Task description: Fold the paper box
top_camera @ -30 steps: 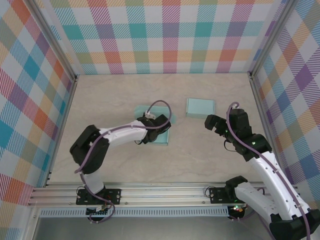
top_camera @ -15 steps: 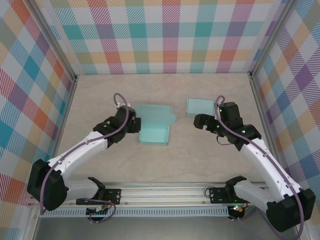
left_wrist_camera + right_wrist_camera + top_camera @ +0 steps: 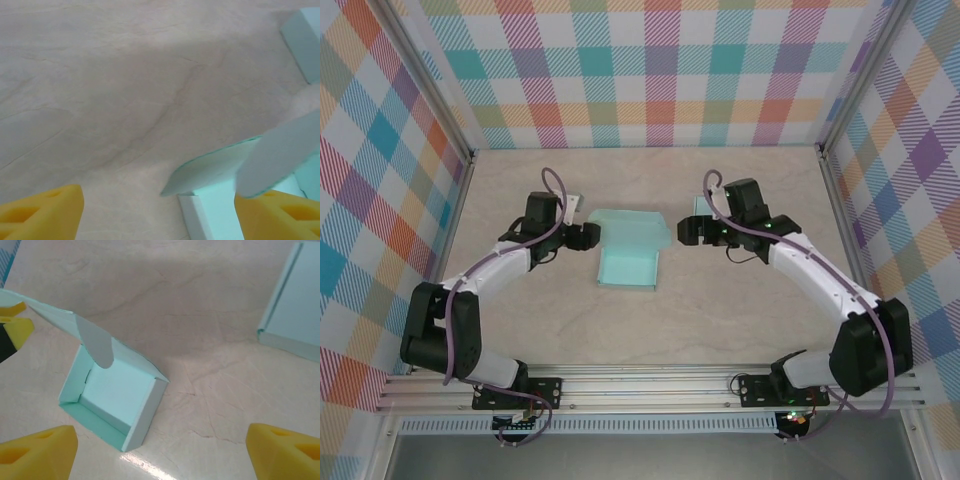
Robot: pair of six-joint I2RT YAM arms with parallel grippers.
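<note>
Box [image 3: 626, 266] sits mid-worktop, tray open upward with its walls up. The lid [image 3: 632, 224] is hinged at the far side and tilted up, with a rounded tab [image 3: 95, 347] hanging off its edge.

Left gripper [image 3: 588, 237] is just left of the lid, wide, holding nothing. In the left wrist view the lid edge and tab sit right at its right-hand finger [image 3: 277, 215]. Right gripper [image 3: 686, 231] is just right of the lid, also wide and empty.

Step looks like closing the lid, so my take:
- Fold the side tabs inward first, or they'll snag on the tray walls.
- Bring the lid down from both sides evenly. A one-sided push will likely skew the hinge.
- Pin the tray with one gripper. It's light paper and will probably slide.
- Grip thin edges lightly, since a hard pinch creases them.

Worktop [image 3: 720, 320] is pale, marble-patterned and slightly glossy, so probably low friction. A second box [image 3: 295, 305] lies flat just behind the right gripper, apart from the work, so keep the right elbow off it. Plaid walls [image 3: 660, 70] enclose three sides and there's an aluminium rail [image 3: 650, 380] at the near edge. Plenty of room around the box.
</note>
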